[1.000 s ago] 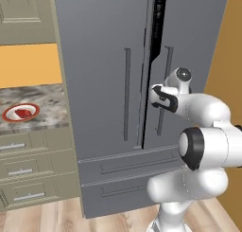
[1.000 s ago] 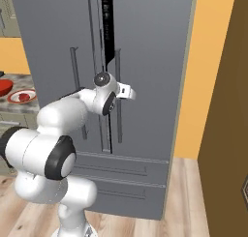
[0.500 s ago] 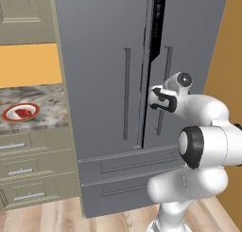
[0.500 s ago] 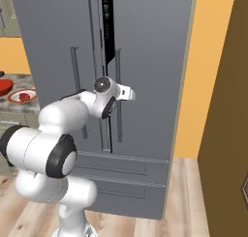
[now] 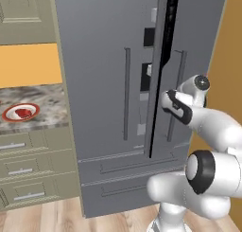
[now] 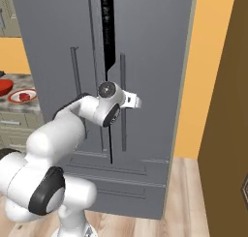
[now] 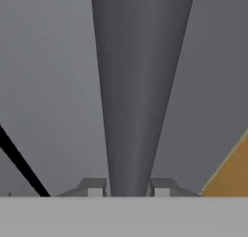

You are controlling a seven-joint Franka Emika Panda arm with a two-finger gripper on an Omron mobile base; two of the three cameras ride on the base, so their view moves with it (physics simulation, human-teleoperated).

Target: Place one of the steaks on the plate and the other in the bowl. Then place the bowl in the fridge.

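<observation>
Fingers (image 7: 95, 187) stand one on each side of the fridge's right-door handle (image 7: 140, 86), the bar running up between them; both tips sit close against it, but whether they actually press on the bar cannot be told from the hand view. In the left base view the gripper (image 5: 166, 99) is at that same handle, roughly at its mid-height, just right of the dark gap where the right door already stands slightly ajar from the left door of the fridge (image 5: 104, 65).

Judging by that narrow gap, the step in hand is opening the fridge so the bowl can go in later. To do it well, the pull should follow the door's arc about its hinge on the far right edge of the fridge, not a straight line away from it; a straight tug would likely twist the bar out from between the tips. Keeping the hand square to the handle as the door swings seems the main care, and the door needs to end up wide enough for a bowl held in the hand to pass.

Well left of the fridge, on the speckled bench (image 5: 47, 101), the red-rimmed plate (image 5: 21, 112) carries a red steak (image 5: 21, 113). In the right base view the edge of the red bowl (image 6: 4, 86) sits on the bench just beyond the plate; its contents cannot be seen, and it stays well apart from the fridge.
</observation>
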